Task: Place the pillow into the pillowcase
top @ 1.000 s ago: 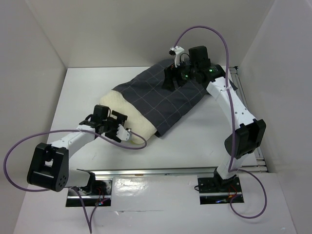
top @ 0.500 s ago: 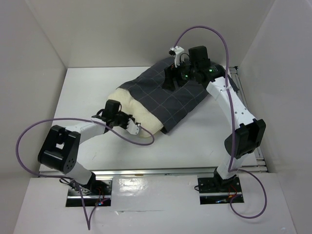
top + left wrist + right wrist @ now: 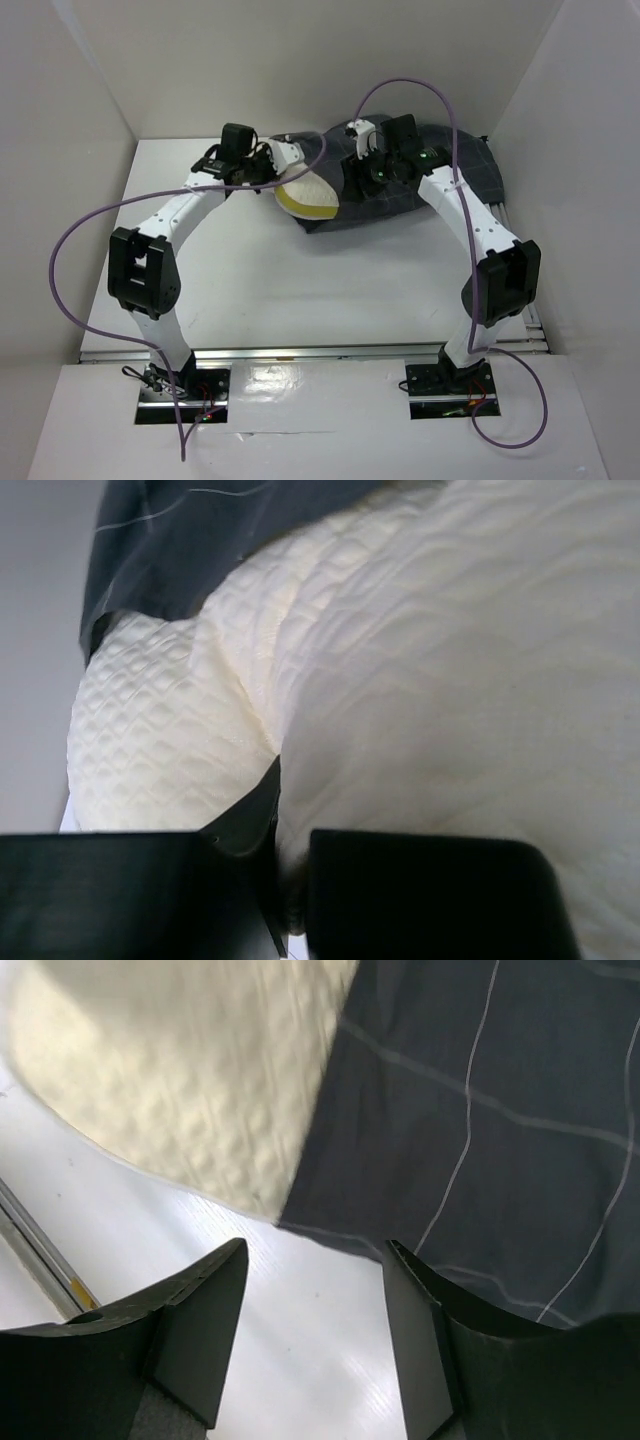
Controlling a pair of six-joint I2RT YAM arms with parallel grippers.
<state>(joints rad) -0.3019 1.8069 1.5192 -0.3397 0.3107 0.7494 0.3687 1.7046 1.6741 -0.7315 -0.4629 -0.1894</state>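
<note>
Your left gripper sits just left of the pillowcase, at its open end. In the left wrist view its jaws are drawn nearly together on a crease of the pillow. The tips are sunk in the cloth, so you can't tell how deep the pinch goes.

Only a cream end of the pillow sticks out of the pillowcase's left side, with the yellow band along its near edge. The rest is hidden under the dark cloth.

The pillowcase is bunched at the far edge of the table. Its right side is close to the right wall, and part of it is covered by the right arm.

The right gripper hangs at the pillowcase's left hem. Its jaws are spread wide and grip nothing, with bare table showing in the gap.

You have open table all along the near side of the pillowcase, and little room behind it or to its right.
</note>
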